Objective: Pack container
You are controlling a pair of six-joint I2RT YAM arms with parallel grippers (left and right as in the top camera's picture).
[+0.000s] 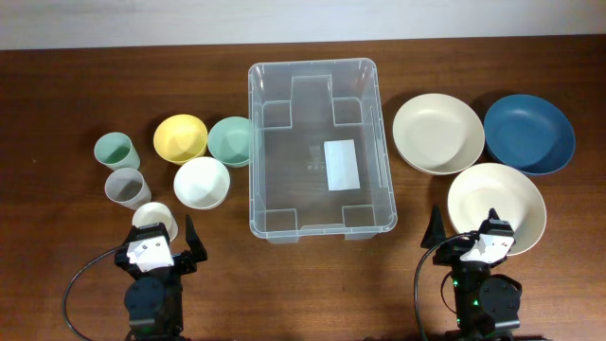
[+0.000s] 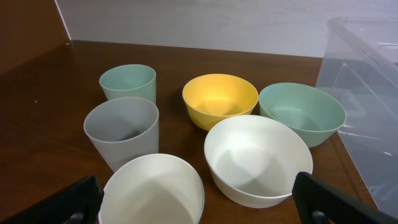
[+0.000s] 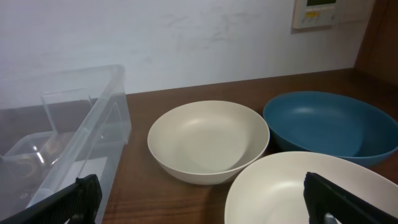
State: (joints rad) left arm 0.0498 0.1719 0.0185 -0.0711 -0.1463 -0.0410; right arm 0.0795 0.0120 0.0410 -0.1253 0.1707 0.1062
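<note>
Clear plastic container (image 1: 284,180) sits empty mid-table, nothing packed yet. Left of its near corner the left gripper (image 2: 196,208) hangs spread and empty over a cream cup (image 1: 154,220), with a grey cup (image 1: 127,187) and a white bowl (image 1: 202,182) close beside. Right of the container the right gripper (image 3: 202,208) is likewise spread and empty over a wide cream bowl (image 1: 496,208). Likely faults: closing on the cup nudges its crowded neighbours, the shallow bowl slips from a rim pinch, or a carried piece clips the container's thin wall and shoves it.
</note>
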